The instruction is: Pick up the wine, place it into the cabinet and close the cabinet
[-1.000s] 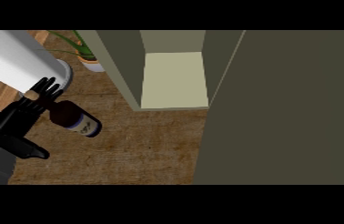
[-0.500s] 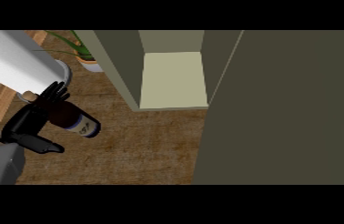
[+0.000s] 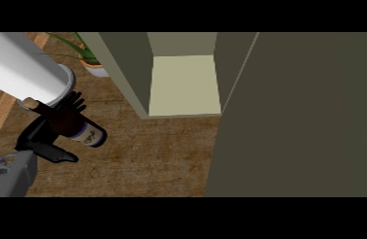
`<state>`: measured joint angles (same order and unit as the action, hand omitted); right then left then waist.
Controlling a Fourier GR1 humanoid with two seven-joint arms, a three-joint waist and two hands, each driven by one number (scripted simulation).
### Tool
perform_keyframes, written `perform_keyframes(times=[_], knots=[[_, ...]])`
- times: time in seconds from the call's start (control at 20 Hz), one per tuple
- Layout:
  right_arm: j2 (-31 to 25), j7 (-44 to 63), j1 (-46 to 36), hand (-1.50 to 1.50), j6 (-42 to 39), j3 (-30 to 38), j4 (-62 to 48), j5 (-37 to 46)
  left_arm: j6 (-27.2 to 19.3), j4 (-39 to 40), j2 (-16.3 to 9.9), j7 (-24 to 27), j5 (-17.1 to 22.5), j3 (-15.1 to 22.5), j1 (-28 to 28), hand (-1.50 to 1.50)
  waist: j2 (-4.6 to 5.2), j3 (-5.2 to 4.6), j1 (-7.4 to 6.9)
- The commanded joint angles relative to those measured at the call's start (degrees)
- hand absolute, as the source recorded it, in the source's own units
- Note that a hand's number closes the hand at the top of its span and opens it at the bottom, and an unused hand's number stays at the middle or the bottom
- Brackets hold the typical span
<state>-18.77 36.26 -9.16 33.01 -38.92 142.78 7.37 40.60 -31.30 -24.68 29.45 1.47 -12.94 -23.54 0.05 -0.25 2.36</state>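
Dark glass catches the eye at the left edge of the worktop: the wine bottle [image 3: 74,126] lies tilted, cork end toward the far left, label end toward the middle, and the left hand [image 3: 49,136] has its black fingers curled round the body with the thumb jutting below, but it isn't clamped on the bottle yet. I'd say the hand is still moving into place round the bottle, with no grip yet. Whether the bottle is clear of the wood or touching it, I can't tell from this steep look down. Just behind, a big white cylinder [image 3: 32,73] crowds the far-left corner, and a potted plant [image 3: 90,58] sits beside it near the back edge. Moving right, the cabinet [image 3: 183,85] stands open, its pale shelf bare and facing us, well apart from the bottle. Its door [image 3: 294,116] is swung out and fills the right side, a tall dark panel standing between the shelf and anything beyond. The right hand isn't showing at all. My read: the pick isn't made yet, the carry to the shelf has to wait for it, and the bottle's length will need watching at the cabinet's left wall.
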Motion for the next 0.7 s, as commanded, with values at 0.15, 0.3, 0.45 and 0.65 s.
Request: perform_keyframes(times=[0.15, 0.3, 0.45, 0.65], knots=[[-3.7, 1.95, 3.34, -1.5, -0.07, -0.23, 9.63, 3.77, 7.97, 4.15, -1.17, 8.32, -0.84, 1.47, -0.54, -1.5, 0.02, 0.03, 0.13], [-2.3, 2.75, 0.77, -1.5, 1.32, -0.83, 6.48, 5.01, 5.56, 4.94, 1.37, 11.24, -2.52, 3.31, -0.42, -1.5, 0.09, -0.07, 0.14], [-2.66, 0.89, 0.88, -1.5, 1.83, -0.45, 6.47, 4.1, 3.21, 5.59, 3.79, 12.26, -1.33, 2.73, -1.05, -1.5, 0.07, -0.01, -0.01], [-5.05, 0.22, 2.68, -1.5, 1.67, -1.22, 8.02, 3.73, 5.33, 8.18, 2.2, 11.63, 0.63, 1.36, -3.22, 1.5, 0.08, -0.01, 0.57]])
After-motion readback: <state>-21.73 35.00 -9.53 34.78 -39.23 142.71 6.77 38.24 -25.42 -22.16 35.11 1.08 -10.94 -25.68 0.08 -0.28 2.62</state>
